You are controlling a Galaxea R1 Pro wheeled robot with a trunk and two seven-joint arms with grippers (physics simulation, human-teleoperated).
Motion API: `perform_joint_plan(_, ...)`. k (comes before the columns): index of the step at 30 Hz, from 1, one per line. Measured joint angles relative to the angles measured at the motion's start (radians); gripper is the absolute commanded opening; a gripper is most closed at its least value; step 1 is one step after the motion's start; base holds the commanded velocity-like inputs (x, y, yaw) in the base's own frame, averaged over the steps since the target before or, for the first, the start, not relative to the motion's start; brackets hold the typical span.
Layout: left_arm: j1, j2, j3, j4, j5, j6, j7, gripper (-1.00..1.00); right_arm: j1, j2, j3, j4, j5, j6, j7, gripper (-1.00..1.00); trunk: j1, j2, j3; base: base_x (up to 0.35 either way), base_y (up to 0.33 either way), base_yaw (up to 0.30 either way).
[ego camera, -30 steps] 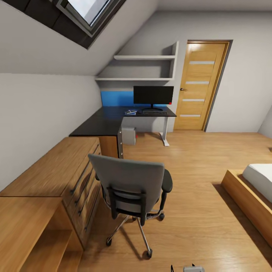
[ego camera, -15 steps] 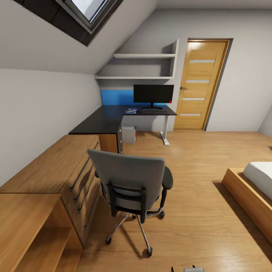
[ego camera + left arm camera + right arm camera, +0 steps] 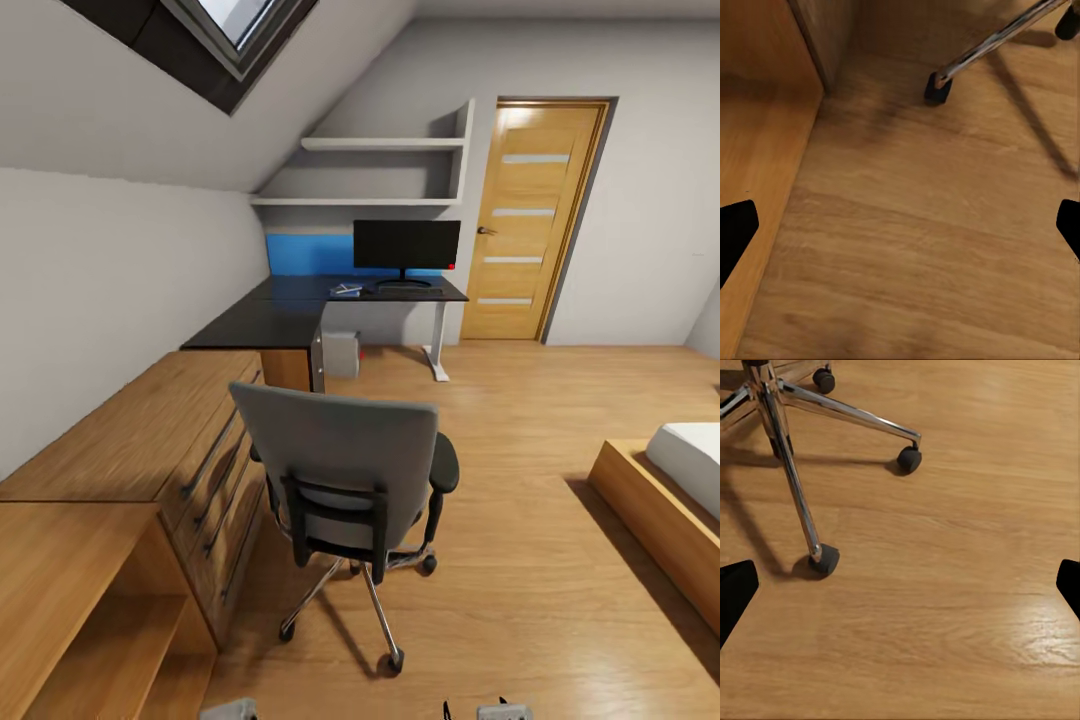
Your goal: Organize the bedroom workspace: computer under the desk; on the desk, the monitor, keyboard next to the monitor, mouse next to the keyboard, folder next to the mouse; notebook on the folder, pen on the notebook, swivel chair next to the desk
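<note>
swivel chair (image 3: 345,480) beyond both pincers

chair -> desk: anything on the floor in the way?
Nothing visible. Bare wood floor runs from the swivel chair to the desk. The wooden drawer chest flanks the route on the chair's left; the bed sits far right.

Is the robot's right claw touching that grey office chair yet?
Apart. In the right wrist view the right claw hangs open over bare wooden floor, with a clear stretch of planks between its black fingertips and the swivel chair's nearest castor.
</note>
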Motion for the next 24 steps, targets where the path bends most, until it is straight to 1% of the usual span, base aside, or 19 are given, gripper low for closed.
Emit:
perform_joint_plan(2,-0.036,-0.002,0.0,-0.005,0.0,0.033,0.021,1.0,-0.004,0.003,-0.001,-0.02,0.0,0.006,0.0,1.0,0.008,-0.014,-0.006,0.0,0.0,0.0)
perform_joint_plan(5,-0.124,-0.003,-0.001,-0.008,-0.001,0.16,0.036,1.0,-0.028,0.005,-0.003,-0.083,0.0,0.03,-0.002,1.0,0.019,-0.035,-0.015,0.0,0.0,0.0)
perform_joint_plan(6,-0.141,-0.003,0.0,-0.008,0.0,0.179,0.037,1.0,-0.034,0.005,-0.003,-0.094,-0.001,0.036,-0.002,1.0,0.023,-0.042,-0.019,0.0,0.0,0.0)
perform_joint_plan(8,-0.171,-0.004,0.0,-0.007,0.0,0.206,0.038,1.0,-0.051,0.005,-0.004,-0.111,-0.002,0.054,-0.002,1.0,0.031,-0.056,-0.025,0.0,0.0,0.0)
perform_joint_plan(9,-0.198,-0.003,-0.001,-0.007,0.001,0.223,0.039,1.0,-0.074,0.005,-0.005,-0.122,-0.003,0.079,-0.002,1.0,0.034,-0.063,-0.028,0.0,0.0,0.0)
perform_joint_plan(10,-0.212,-0.003,-0.001,-0.007,0.002,0.231,0.04,1.0,-0.089,0.006,-0.006,-0.126,-0.004,0.096,-0.002,1.0,0.038,-0.07,-0.031,0.0,0.0,0.0)
perform_joint_plan(11,-0.238,-0.003,-0.001,-0.006,0.002,0.242,0.04,1.0,-0.12,0.006,-0.007,-0.131,-0.006,0.135,-0.002,1.0,0.042,-0.077,-0.034,0.0,0.0,0.0)
perform_joint_plan(12,-0.252,-0.003,-0.001,-0.006,0.002,0.247,0.04,1.0,-0.139,0.006,-0.008,-0.133,-0.008,0.156,-0.002,1.0,0.046,-0.084,-0.037,0.0,0.0,0.0)
perform_joint_plan(13,-0.275,-0.003,-0.001,-0.004,0.002,0.254,0.041,1.0,-0.172,0.006,-0.009,-0.135,-0.011,0.198,-0.002,1.0,0.05,-0.091,-0.04,0.0,0.0,0.0)
perform_joint_plan(15,-0.298,-0.003,-0.001,-0.001,0.002,0.264,0.041,1.0,-0.206,0.005,-0.01,-0.136,-0.02,0.235,-0.002,1.0,0.058,-0.105,-0.047,0.0,0.0,0.0)
perform_joint_plan(16,-0.307,-0.002,-0.001,0.001,0.002,0.271,0.041,1.0,-0.221,0.005,-0.012,-0.136,-0.026,0.251,-0.002,1.0,0.061,-0.112,-0.05,0.0,0.0,0.0)
perform_joint_plan(17,-0.324,-0.002,-0.001,0.003,0.002,0.29,0.04,1.0,-0.249,0.005,-0.014,-0.136,-0.044,0.274,-0.002,1.0,0.065,-0.119,-0.053,0.0,0.0,0.0)
perform_joint_plan(19,-0.34,-0.003,-0.001,0.005,0.002,0.315,0.039,1.0,-0.277,0.004,-0.016,-0.136,-0.067,0.293,-0.001,1.0,0.073,-0.133,-0.059,0.0,0.0,0.0)
perform_joint_plan(20,-0.352,-0.003,-0.001,0.006,0.002,0.338,0.037,1.0,-0.302,0.003,-0.017,-0.135,-0.09,0.31,-0.001,1.0,0.077,-0.14,-0.063,0.0,0.0,0.0)
perform_joint_plan(24,-0.372,-0.004,-0.001,0.007,0.002,0.371,0.033,1.0,-0.355,0.001,-0.019,-0.125,-0.13,0.347,-0.001,1.0,0.092,-0.168,-0.075,0.0,0.0,0.0)
